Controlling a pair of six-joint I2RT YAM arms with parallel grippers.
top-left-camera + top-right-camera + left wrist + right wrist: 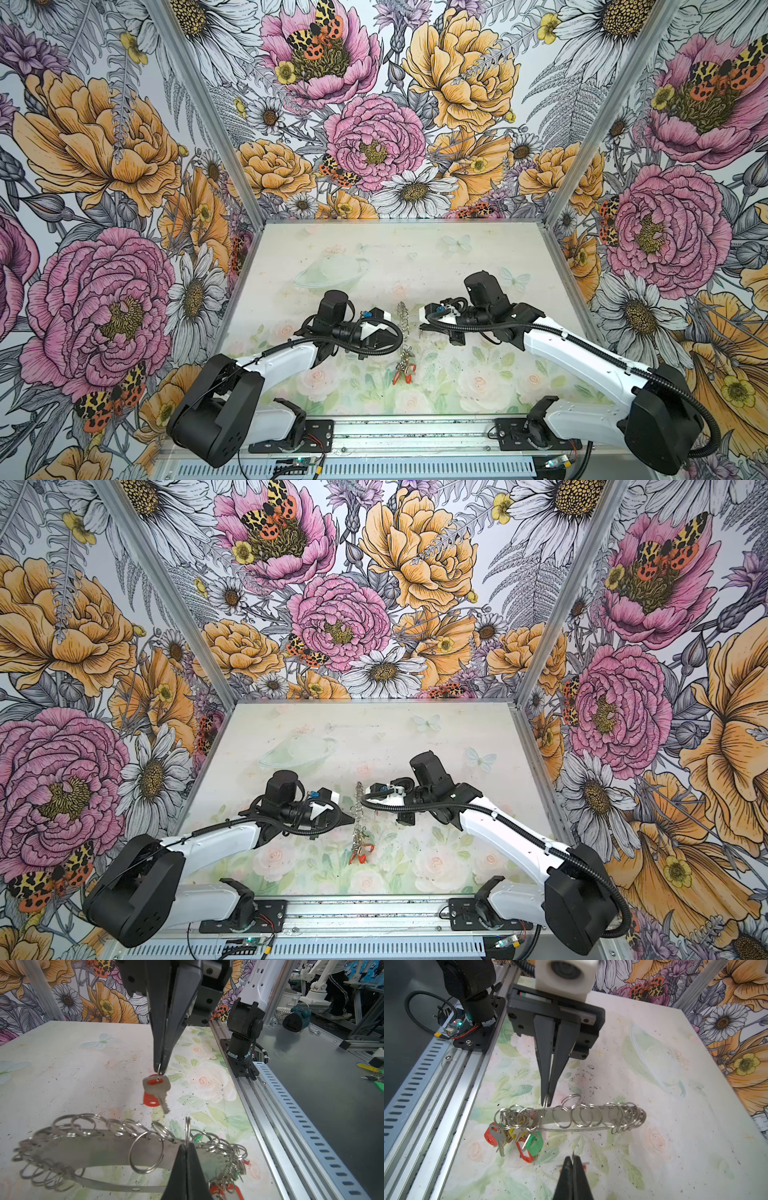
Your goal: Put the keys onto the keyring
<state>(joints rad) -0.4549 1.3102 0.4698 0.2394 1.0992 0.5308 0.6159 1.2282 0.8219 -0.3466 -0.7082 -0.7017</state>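
Key (pixel 156 1086) — beneath right gripper (pixel 159 1070), near keyring (pixel 93 1151)

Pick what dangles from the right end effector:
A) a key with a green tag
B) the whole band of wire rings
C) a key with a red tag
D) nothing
C: in the left wrist view, a silver key and its red tag dangle from the tip of the shut right end effector.
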